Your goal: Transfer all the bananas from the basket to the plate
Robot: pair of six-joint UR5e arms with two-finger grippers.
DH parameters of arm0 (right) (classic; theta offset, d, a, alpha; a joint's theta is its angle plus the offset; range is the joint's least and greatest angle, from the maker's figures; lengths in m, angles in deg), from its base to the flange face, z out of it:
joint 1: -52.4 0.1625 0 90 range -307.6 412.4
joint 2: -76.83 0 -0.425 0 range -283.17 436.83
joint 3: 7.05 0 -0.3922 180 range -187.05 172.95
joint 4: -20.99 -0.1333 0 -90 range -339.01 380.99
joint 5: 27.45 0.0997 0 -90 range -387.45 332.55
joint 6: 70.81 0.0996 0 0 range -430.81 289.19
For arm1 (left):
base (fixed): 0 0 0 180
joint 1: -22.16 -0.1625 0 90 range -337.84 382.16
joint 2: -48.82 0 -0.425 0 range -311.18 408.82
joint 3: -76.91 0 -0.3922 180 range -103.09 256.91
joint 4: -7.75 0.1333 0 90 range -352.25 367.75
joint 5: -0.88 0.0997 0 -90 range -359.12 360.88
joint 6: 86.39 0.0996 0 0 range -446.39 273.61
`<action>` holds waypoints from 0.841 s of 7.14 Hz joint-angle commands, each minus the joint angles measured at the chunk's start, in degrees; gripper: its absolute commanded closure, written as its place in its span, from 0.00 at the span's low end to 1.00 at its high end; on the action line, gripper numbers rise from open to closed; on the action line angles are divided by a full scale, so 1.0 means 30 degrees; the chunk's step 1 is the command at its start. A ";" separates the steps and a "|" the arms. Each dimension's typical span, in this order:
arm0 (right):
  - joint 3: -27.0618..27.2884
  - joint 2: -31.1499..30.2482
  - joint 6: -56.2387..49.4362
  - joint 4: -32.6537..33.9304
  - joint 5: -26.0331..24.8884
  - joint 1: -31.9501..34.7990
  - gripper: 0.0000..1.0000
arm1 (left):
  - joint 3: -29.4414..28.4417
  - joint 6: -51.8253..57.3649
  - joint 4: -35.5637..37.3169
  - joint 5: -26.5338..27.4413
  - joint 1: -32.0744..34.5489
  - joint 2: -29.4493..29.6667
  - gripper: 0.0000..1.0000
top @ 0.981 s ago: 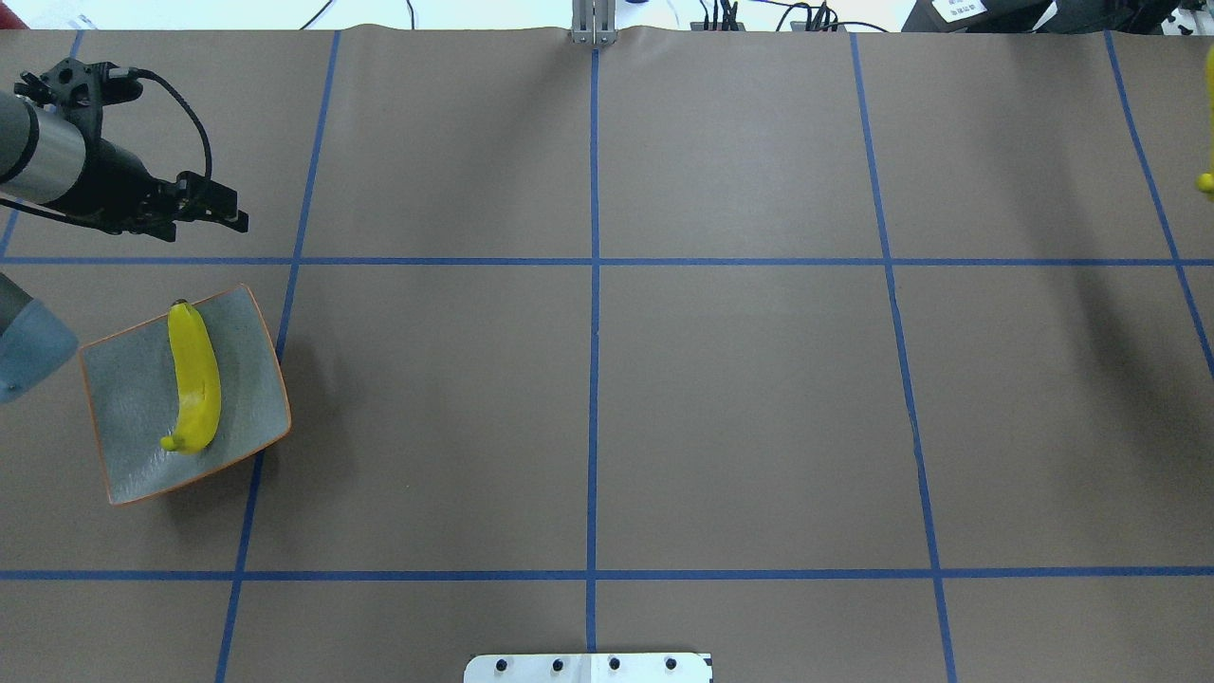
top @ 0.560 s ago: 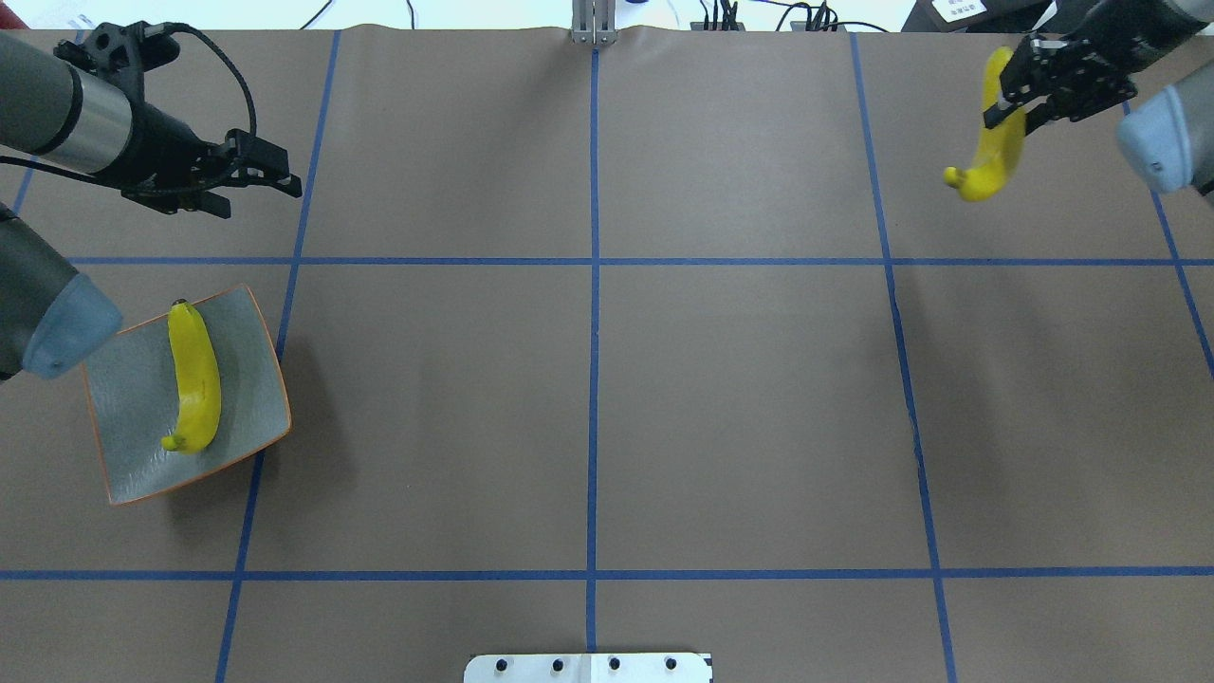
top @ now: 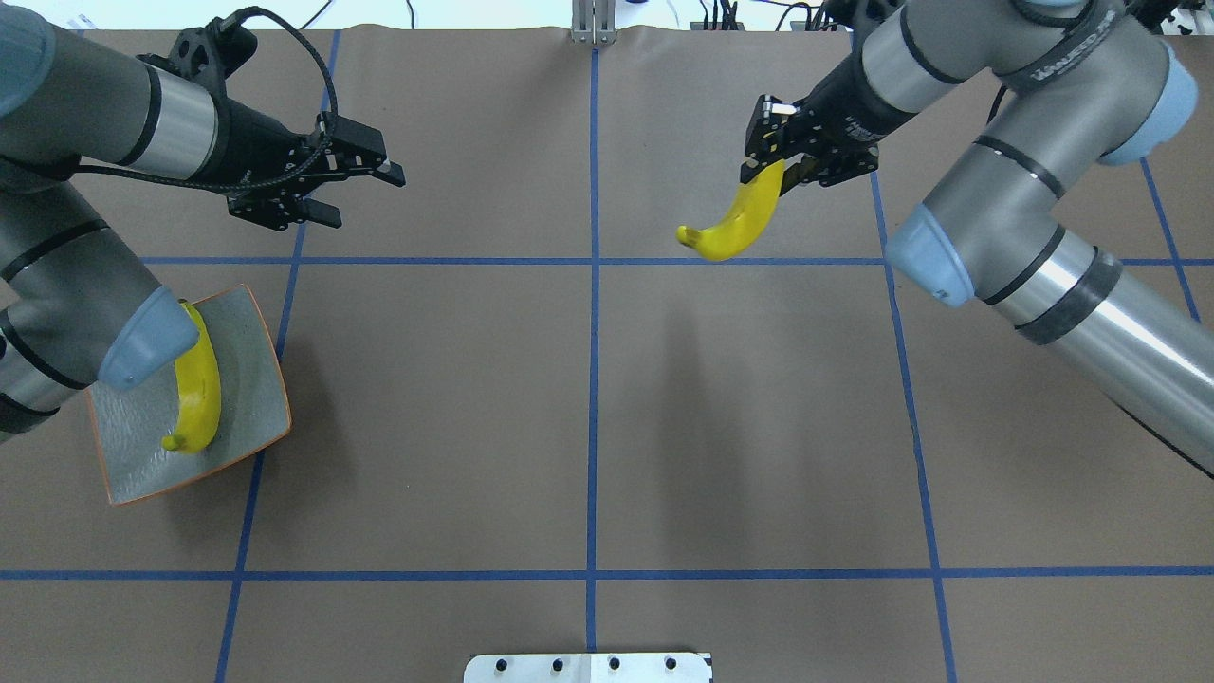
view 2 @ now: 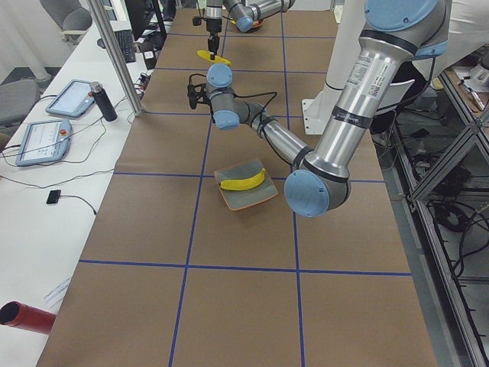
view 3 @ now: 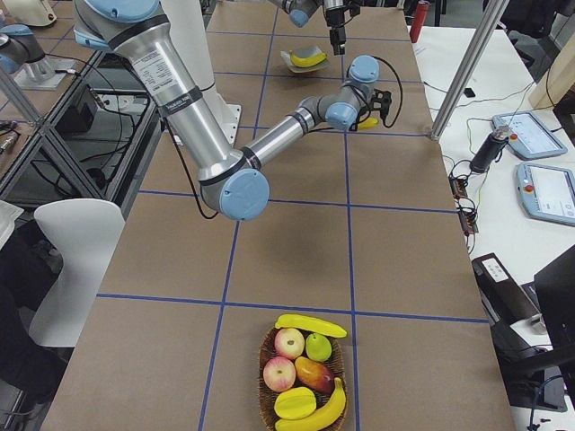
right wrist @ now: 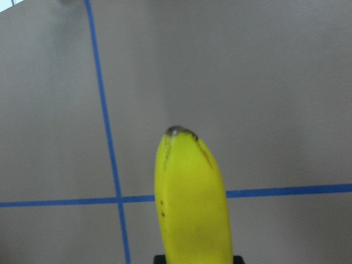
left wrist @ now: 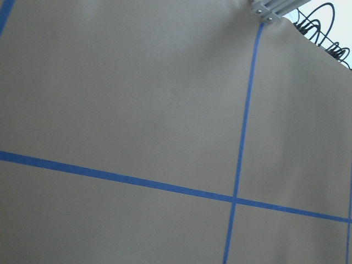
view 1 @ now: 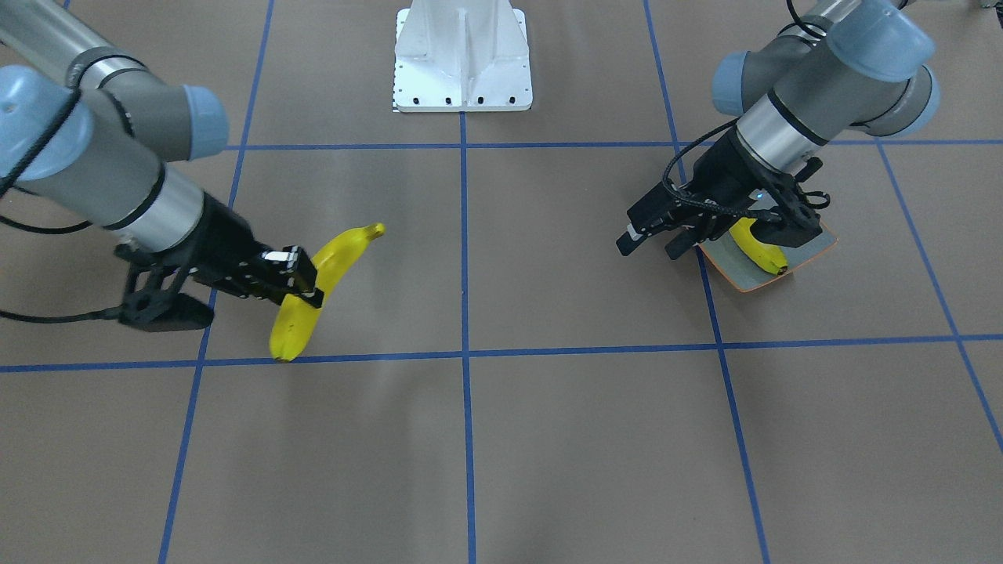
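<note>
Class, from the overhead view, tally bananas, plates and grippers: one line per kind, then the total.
Bananas: 2 (plated banana; held banana)
Plate: 1
Grippers: 2 (left gripper; right gripper)
Total: 5

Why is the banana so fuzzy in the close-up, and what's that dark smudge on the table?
Right wrist view: the banana sits very near the lens, so it looks soft. Overhead view: the smudge is a diffuse shadow on the table, likely from the raised banana and right arm.
</note>
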 commanded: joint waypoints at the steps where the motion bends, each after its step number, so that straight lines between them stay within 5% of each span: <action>1: 0.0580 0.1233 0.0077 -0.0011 -0.1145 -0.1812 1.00 | 0.0408 -0.0272 -0.0114 -0.1354 -0.0694 0.0803 0.00; 3: 0.1222 0.1586 0.0016 -0.0011 -0.2080 -0.3041 1.00 | 0.0408 -0.0272 -0.0202 -0.2912 -0.1423 0.1915 0.00; 6: 0.1196 0.1823 -0.0071 -0.0244 -0.2084 -0.3340 1.00 | 0.0438 -0.0039 -0.0202 -0.2919 -0.3153 0.2680 0.00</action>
